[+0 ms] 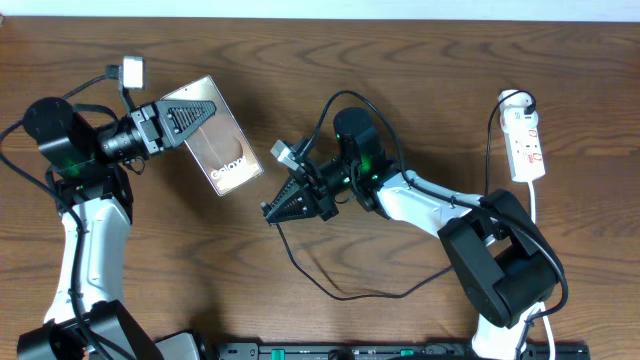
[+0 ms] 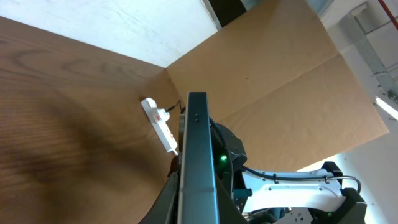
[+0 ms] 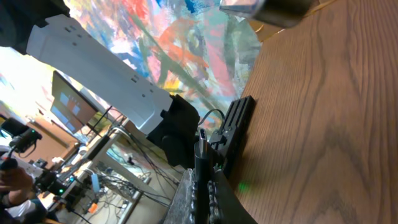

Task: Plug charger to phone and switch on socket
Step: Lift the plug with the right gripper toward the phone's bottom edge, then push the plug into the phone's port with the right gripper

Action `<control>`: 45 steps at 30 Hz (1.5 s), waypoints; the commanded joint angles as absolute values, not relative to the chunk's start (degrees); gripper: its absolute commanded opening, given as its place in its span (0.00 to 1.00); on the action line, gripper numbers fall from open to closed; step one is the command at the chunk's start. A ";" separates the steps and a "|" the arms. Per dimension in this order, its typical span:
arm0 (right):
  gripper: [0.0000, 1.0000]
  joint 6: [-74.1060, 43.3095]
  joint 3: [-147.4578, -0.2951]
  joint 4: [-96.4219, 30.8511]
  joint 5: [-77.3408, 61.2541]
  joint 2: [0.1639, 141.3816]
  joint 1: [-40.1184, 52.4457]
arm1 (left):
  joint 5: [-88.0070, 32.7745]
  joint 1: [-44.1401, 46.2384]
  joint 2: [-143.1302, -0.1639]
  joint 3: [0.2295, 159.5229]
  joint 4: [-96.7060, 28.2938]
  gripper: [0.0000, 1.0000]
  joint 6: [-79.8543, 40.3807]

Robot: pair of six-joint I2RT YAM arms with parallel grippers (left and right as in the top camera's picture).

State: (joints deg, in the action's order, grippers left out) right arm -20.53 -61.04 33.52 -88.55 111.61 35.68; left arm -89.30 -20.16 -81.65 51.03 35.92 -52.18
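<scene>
The bronze phone (image 1: 232,160) is lifted off the table, gripped at its upper left end by my left gripper (image 1: 192,120). In the left wrist view the phone (image 2: 198,137) shows edge-on between the fingers (image 2: 198,208). My right gripper (image 1: 274,211) is shut on the charger near its plug tip, just right of and below the phone. The charger's thin black cable (image 1: 330,290) loops over the table below it. In the right wrist view the plug tip (image 3: 201,146) sticks out past the fingers (image 3: 203,190). The white socket (image 1: 525,140) lies at the far right.
The socket also shows in the left wrist view (image 2: 160,124), with my right arm (image 2: 280,186) beyond the phone. A white cord (image 1: 535,205) runs down from the socket. The right arm's base (image 1: 500,265) stands at the lower right. A black bar (image 1: 400,350) lies along the front edge.
</scene>
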 commanded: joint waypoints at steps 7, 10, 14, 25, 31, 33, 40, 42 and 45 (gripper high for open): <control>0.01 -21.30 -61.23 33.71 -87.31 111.66 35.29 | -90.04 -18.90 -81.23 51.16 36.27 0.07 -51.22; 0.01 -21.80 -61.23 33.87 -86.70 111.66 35.29 | -90.04 -17.61 -81.23 51.16 36.27 0.07 -50.59; 0.01 -22.31 -61.23 34.59 -85.84 111.66 35.29 | -90.04 -16.67 -81.23 51.16 36.27 0.07 -49.91; 0.01 -26.35 -61.23 40.97 -85.19 111.66 35.29 | -90.04 -16.62 -81.23 51.13 36.25 0.08 -49.50; 0.01 -27.42 -61.23 40.97 -82.98 111.66 35.29 | -90.04 -16.62 -81.23 50.65 36.25 0.07 -49.50; 0.01 -27.42 -61.23 40.97 -82.87 111.66 35.29 | -90.04 -16.62 -81.23 50.41 36.25 0.08 -49.45; 0.01 -27.42 -61.23 41.12 -82.87 111.66 35.29 | -90.02 -16.62 -81.23 49.12 36.25 0.07 -48.47; 0.01 -27.44 -61.23 41.43 -82.89 111.66 35.29 | -90.02 -16.62 -81.23 48.71 36.27 0.07 -48.45; 0.01 -27.44 -61.23 41.47 -82.87 111.66 35.29 | -90.02 -16.62 -81.23 48.40 36.27 0.07 -48.42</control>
